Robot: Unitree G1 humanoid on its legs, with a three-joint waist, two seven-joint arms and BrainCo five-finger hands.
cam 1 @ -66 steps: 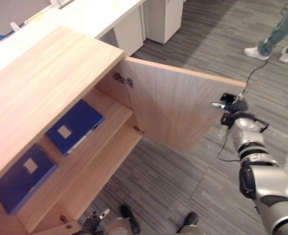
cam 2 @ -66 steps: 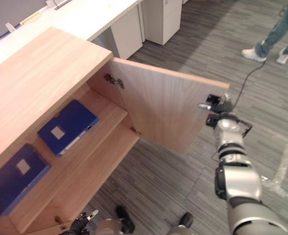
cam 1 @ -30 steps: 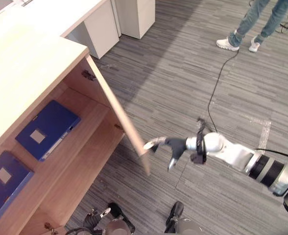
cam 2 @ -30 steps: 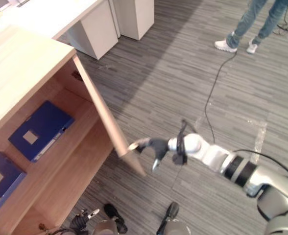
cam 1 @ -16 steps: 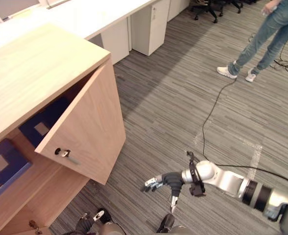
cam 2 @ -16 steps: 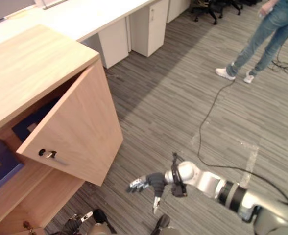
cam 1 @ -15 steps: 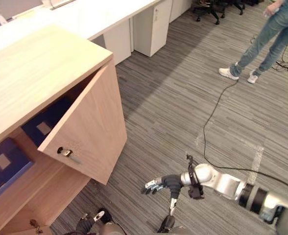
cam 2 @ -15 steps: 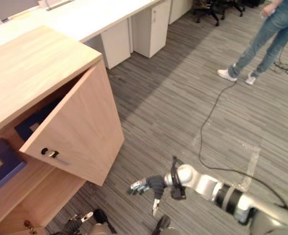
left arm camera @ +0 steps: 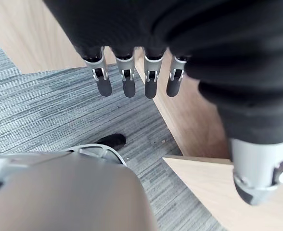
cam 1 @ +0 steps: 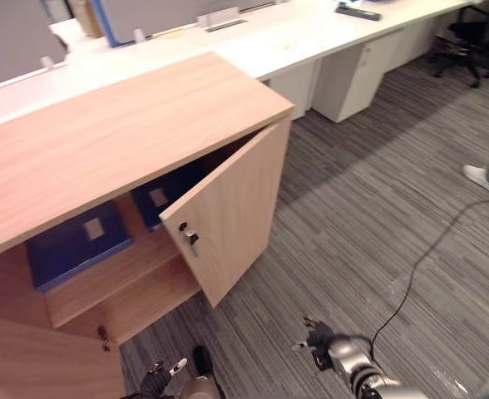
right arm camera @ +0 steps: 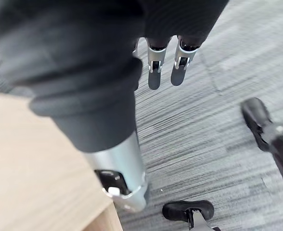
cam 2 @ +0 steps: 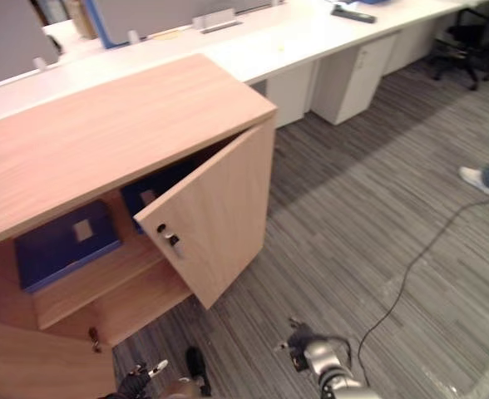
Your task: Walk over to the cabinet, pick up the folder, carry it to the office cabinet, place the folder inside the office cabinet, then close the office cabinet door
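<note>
The wooden office cabinet (cam 1: 120,133) stands before me with its right door (cam 1: 232,216) ajar, a key (cam 1: 190,238) in its lock. Two blue folders lie on the shelf inside: one at the left (cam 1: 78,245), one half hidden behind the ajar door (cam 1: 163,198). The left door (cam 1: 37,357) stands wide open at the lower left. My right hand (cam 1: 321,347) hangs low over the carpet, apart from the door, fingers (right arm camera: 156,72) straight and holding nothing. Down by the cabinet's base my left hand (left arm camera: 127,82) hangs open, also with nothing in it.
A long white desk (cam 1: 311,33) runs behind the cabinet, with a white drawer unit (cam 1: 353,79) under it. A black office chair (cam 1: 469,33) stands at the far right. A person's white shoe (cam 1: 484,176) rests on the grey carpet at the right.
The right door has swung from wide open to ajar. My right hand has left it and dropped back low toward my body. The camera has lifted and turned toward the cabinet.
</note>
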